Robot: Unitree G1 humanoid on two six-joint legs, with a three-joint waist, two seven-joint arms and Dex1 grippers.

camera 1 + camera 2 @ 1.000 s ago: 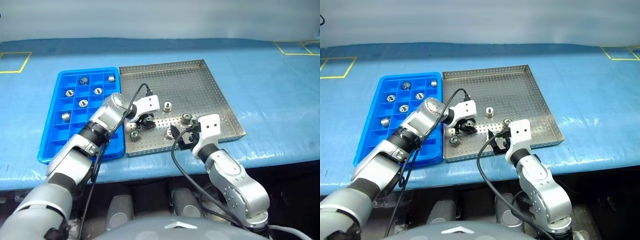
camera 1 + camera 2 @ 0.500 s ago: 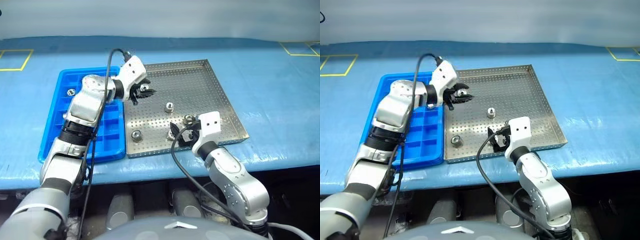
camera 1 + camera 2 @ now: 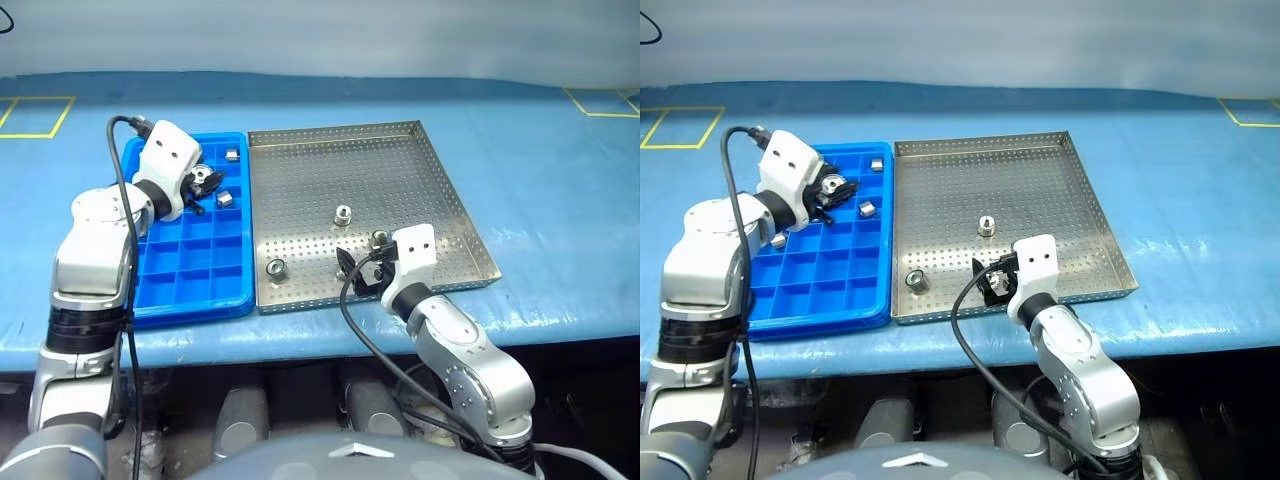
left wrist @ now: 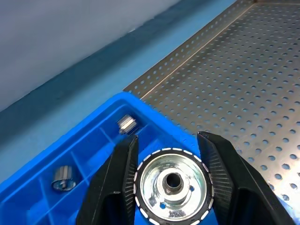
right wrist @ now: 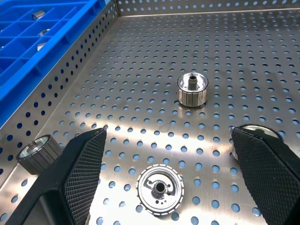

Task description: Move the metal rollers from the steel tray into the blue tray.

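The left gripper (image 4: pixel 171 154) hung over the far part of the blue tray (image 3: pixel 190 295), its two black fingers (image 4: pixel 115 187) closed on a metal roller (image 4: pixel 172 183) — the roller's face with its dark central hole sat squarely between them in the left wrist view. Other rollers already lay in the blue tray's cells: one (image 3: pixel 231 155) in the far row by the tray's right wall, another (image 3: pixel 226 197) a little nearer, just right of the gripper. The left wrist view showed a further roller (image 4: pixel 63 178) in a cell farther to the left.

The steel tray (image 3: pixel 440 175) lay directly right of the blue tray, their long sides just beside each other. Four rollers remained on its perforated floor: one (image 3: pixel 342 213) standing near the middle, one (image 3: pixel 276 268) by the near left corner, one (image 5: pixel 160 188) lying flat between the right gripper's fingers, and one (image 5: pixel 255 133) partly hidden behind the right-hand finger.

The right gripper (image 5: pixel 173 187) hovered low over the near edge of the steel tray with its jaws spread wide — holding nothing.
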